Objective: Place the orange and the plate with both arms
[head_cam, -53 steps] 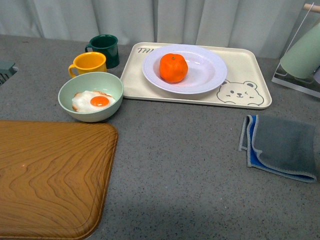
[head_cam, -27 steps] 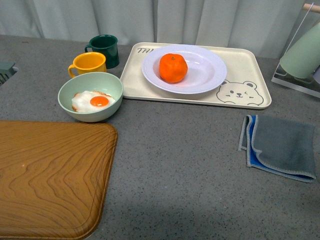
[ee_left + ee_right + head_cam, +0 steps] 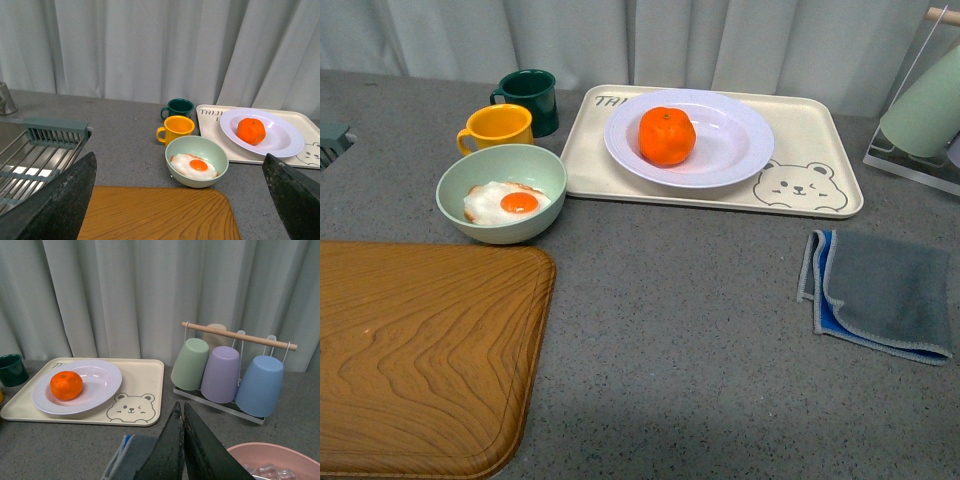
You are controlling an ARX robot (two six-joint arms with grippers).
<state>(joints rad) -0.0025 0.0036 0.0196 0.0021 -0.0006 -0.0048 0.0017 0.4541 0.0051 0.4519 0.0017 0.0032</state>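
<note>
The orange lies in the white plate, which rests on the cream bear tray at the back of the counter. Both also show in the left wrist view, orange and plate, and in the right wrist view, orange and plate. Neither arm shows in the front view. My left gripper is open and empty, above the wooden board, well short of the tray. My right gripper is shut and empty, above the folded cloth, apart from the plate.
A pale green bowl with a fried egg, a yellow mug and a dark green mug stand left of the tray. A wooden board lies front left, a grey-blue cloth right. A cup rack and a pink tub stand right; a sink rack far left.
</note>
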